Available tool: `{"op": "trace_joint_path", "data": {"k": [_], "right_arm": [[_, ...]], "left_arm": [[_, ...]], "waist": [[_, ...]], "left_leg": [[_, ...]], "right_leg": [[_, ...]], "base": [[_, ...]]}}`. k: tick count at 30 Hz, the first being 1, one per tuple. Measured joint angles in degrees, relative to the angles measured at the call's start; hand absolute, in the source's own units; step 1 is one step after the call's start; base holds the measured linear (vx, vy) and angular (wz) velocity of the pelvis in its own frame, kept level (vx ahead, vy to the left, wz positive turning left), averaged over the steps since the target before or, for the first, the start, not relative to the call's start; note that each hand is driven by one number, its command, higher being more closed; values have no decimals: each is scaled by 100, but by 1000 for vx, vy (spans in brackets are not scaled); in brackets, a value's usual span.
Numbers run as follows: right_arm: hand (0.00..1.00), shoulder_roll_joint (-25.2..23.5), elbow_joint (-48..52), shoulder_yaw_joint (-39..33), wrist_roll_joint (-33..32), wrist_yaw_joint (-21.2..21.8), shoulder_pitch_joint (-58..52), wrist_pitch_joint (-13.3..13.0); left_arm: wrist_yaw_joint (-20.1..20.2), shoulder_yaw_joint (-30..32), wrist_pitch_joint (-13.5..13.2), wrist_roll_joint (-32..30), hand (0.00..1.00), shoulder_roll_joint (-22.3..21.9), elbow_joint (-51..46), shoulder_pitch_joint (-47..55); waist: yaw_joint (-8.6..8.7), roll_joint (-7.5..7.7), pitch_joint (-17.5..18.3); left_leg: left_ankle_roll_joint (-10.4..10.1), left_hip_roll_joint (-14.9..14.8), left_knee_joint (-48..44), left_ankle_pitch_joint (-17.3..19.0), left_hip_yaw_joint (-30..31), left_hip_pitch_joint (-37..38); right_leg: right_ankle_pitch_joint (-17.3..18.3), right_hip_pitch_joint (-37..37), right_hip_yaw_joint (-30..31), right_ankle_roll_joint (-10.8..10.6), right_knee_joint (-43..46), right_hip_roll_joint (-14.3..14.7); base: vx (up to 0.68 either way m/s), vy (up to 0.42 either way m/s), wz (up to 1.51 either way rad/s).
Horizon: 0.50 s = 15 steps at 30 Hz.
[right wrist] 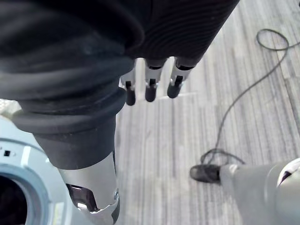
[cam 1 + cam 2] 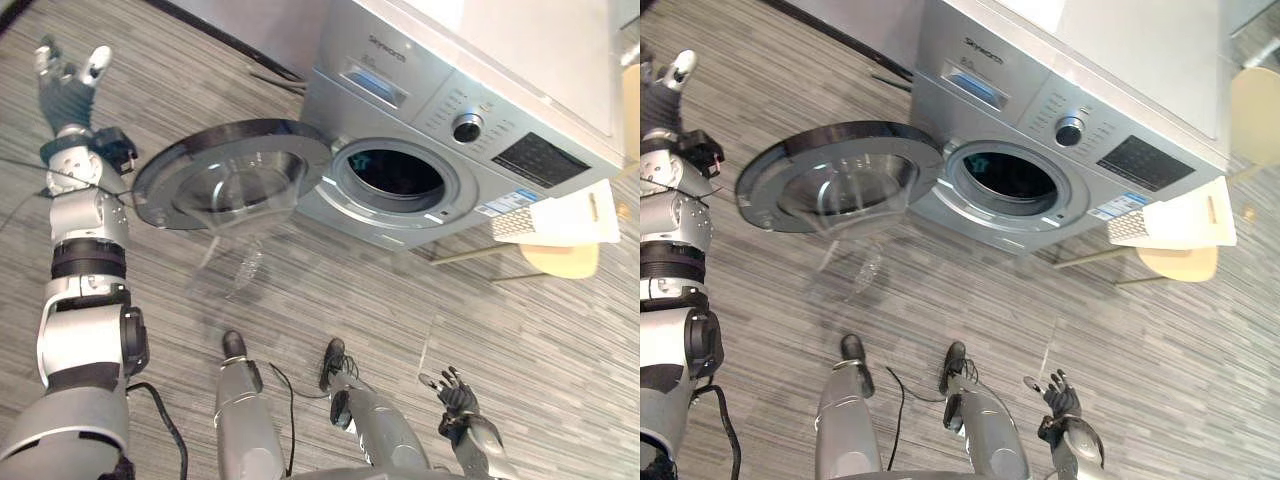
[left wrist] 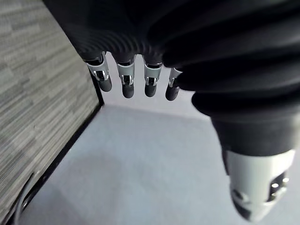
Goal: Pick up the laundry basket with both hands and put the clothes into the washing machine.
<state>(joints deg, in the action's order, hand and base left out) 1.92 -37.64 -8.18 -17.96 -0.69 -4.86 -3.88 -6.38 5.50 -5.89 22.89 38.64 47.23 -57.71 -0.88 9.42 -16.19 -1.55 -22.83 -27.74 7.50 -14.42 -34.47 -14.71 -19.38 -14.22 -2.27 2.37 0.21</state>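
The washing machine point(image 2: 470, 130) door point(image 2: 230, 175) stands open at centre, with a teal cloth already in the drum. The left hand point(image 2: 66, 88), upper left, and the right hand point(image 2: 458, 398), lower right, are both spread and empty, well apart from the basket point(image 2: 565, 218) at the right edge.

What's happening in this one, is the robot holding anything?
No. The left robot hand is raised and open, out to the left of the washer, whose door stands wide open. The right robot hand is low and open over the floor. A white basket sits on a stool at the washer's right, untouched. The drum is dark, but a teal cloth shows inside.
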Motion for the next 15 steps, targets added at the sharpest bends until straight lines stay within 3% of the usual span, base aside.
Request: {"op": "trace_joint_path", "data": {"k": [2,7,12,15], "right_arm": [[0,-71,287,92,-1,78,4,-30],[0,-93,59,264,32,213,5,-15],[0,19,-530,388,117,224,288,5],[0,71,-656,380,234,222,484,42]], "left_arm": [[260,-493,142,-19,0,-111,369,-11],[530,-990,-3,-860,0,-623,427,237],[706,-2155,-96,-1940,0,-1326,-14,1222],[871,-2758,-76,-1940,0,-1881,59,1771]], "waist": [[3,32,2],[24,21,-9],[35,-32,-10],[242,-55,-3]], "left_leg": [[-64,3,85,-78,-102,25],[-99,285,376,-323,-135,374],[3,932,741,-390,-148,832],[47,1242,996,-439,-262,1025]], "right_leg": [[0,1,30,0,-171,6],[115,273,12,-105,-277,-148],[791,600,-49,-279,-29,-711],[922,614,-118,-327,108,-1013]], "base": [[101,-44,-17],[147,15,18],[45,55,42],[-99,82,14]]}}
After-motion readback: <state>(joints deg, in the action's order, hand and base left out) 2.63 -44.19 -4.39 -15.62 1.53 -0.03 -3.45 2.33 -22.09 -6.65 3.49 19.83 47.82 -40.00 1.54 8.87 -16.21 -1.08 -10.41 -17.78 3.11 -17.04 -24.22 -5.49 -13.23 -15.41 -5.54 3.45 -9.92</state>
